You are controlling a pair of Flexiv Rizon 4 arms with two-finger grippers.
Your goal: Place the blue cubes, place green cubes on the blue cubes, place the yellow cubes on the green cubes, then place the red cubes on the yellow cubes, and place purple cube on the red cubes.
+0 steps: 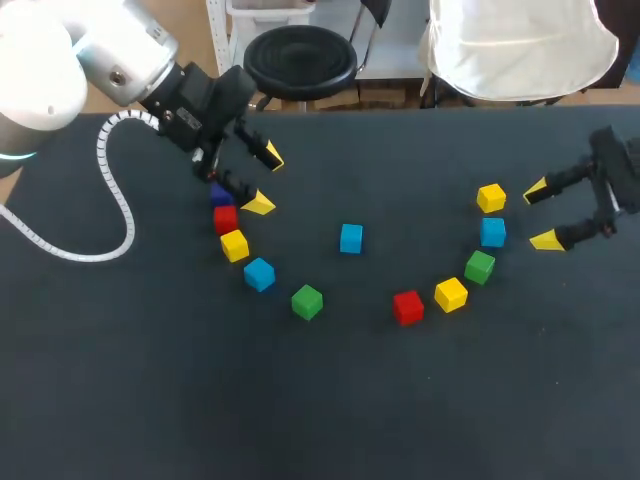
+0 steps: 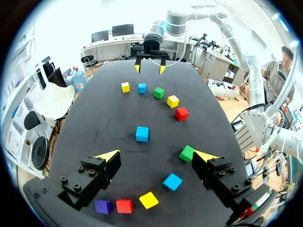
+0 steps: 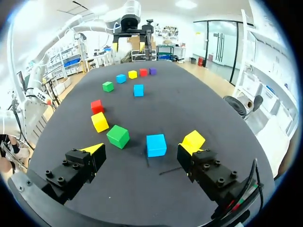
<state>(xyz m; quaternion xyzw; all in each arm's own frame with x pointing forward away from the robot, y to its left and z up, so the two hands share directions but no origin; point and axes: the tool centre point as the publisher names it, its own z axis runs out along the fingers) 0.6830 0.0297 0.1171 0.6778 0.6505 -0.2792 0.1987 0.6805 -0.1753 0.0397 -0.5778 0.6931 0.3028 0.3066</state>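
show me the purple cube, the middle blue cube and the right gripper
purple cube (image 2: 103,206), left wrist view, centre of the cube
middle blue cube (image 1: 350,238), head view, its top face
right gripper (image 1: 540,215), head view, midway between its yellow tips

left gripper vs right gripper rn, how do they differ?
The left gripper hangs close over the purple cube and red cube at the end of its row. The right gripper sits out beside its row, facing the blue cube. In the head view the left gripper partly hides the purple cube, while the right gripper covers no cube. Both are open and hold nothing.
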